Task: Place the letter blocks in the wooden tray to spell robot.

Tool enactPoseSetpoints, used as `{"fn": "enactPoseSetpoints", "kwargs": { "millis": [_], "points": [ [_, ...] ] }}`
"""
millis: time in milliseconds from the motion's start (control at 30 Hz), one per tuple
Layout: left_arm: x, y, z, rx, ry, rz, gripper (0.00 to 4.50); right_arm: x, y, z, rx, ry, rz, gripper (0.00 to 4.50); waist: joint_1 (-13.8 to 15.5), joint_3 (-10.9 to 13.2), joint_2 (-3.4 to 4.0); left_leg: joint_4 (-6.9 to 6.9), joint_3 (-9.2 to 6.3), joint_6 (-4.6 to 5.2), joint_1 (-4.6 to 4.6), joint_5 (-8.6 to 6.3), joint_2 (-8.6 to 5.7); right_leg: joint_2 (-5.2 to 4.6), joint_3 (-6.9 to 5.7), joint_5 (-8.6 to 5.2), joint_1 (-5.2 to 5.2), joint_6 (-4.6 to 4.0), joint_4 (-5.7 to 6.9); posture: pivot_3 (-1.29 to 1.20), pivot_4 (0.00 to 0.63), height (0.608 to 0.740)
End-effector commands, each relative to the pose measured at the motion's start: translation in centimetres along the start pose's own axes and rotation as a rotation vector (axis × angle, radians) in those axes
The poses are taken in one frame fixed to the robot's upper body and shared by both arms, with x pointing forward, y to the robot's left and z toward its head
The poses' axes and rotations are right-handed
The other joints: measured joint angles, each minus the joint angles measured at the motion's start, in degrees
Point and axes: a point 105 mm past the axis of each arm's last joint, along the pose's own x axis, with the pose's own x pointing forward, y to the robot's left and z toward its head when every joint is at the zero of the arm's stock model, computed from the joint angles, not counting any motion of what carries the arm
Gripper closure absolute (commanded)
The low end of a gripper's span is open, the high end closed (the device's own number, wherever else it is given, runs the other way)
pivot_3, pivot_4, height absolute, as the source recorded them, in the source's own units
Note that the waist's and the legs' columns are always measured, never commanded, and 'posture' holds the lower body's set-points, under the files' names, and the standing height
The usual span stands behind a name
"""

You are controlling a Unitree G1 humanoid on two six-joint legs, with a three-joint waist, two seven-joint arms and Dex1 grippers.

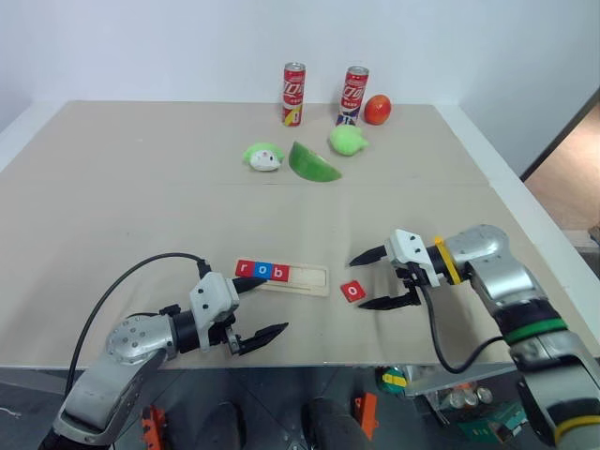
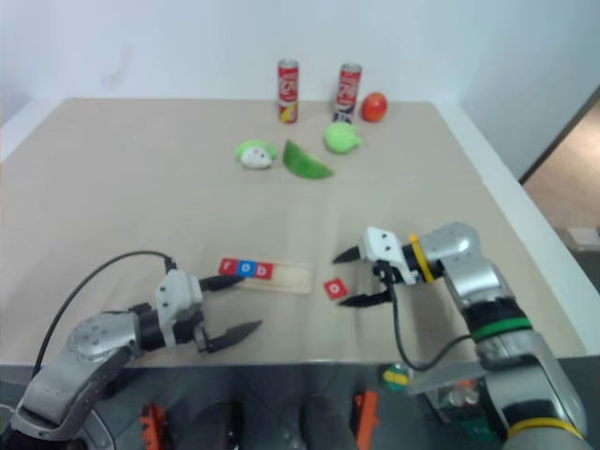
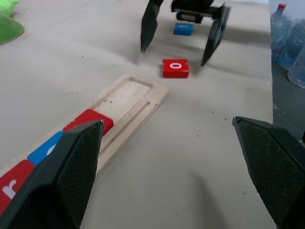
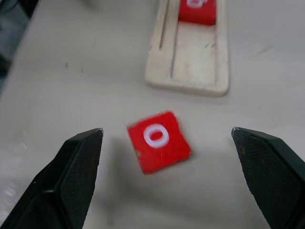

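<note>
in the head view the right tool (image 1: pixel 379 278) stands spread just right of the red o block (image 1: pixel 352 291), which lies on the surface (image 1: pixel 141 187) beside the wooden tray (image 1: pixel 305 279) holding r, o, b. in the left wrist view the left tool (image 3: pixel 176 167) is spread, empty, near the tray's filled end. in the right wrist view the o block lies flat between the spread fingers (image 4: pixel 71 176), untouched.

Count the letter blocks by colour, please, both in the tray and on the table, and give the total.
Red: 3 (r and b in the wooden tray, red o loose on the table)
Blue: 2 (blue o in the tray, loose blue block on the table)
Total: 5
</note>
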Motion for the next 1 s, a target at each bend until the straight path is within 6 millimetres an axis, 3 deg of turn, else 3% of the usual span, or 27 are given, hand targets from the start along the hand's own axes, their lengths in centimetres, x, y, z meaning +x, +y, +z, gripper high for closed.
{"fn": "enactPoseSetpoints", "kwargs": {
  "millis": [33, 467, 933, 1000],
  "points": [
    [-0.3, -0.1, 1.0, 0.040, -0.024, 0.017, 0.00, 0.5, -0.4, 0.1, -0.061, -0.014, 0.034, 0.27, 0.02, 0.00, 0.00, 0.00, 0.00, 0.00, 0.00, 0.00, 0.00, 0.00, 0.00, 0.01, 0.00, -0.01, 0.00, 0.00, 0.150, 0.740],
    [-0.5, -0.4, 0.2, 0.029, 0.000, 0.012, 0.00, 1.3, 2.7, -0.2, 0.134, -0.135, 0.068, 0.27, 0.26, 0.02, 0.04, 0.04, -0.10, 0.00, 0.25, 0.00, -0.08, -0.11, -0.07, 0.02, 0.32, -0.09, -0.01, 0.00, 0.150, 0.740],
    [-0.1, -0.2, 0.1, 0.027, 0.002, -0.002, 0.00, 1.0, 3.9, -0.9, 0.256, -0.102, -0.014, 0.27, 0.71, 0.01, 0.06, 0.06, -0.05, 0.00, 0.44, 0.00, -0.07, -0.10, -0.03, -0.20, 0.45, -0.16, 0.00, 0.00, 0.150, 0.740],
    [-0.1, -0.2, 0.0, 0.027, 0.003, -0.001, 0.00, 1.2, 4.0, -0.8, 0.257, -0.103, -0.023, 0.73, 0.72, 0.01, 0.06, 0.06, -0.05, 0.00, 0.44, 0.00, -0.07, -0.10, -0.03, -0.21, 0.45, -0.15, 0.00, 0.00, 0.150, 0.740]
  ]
}}
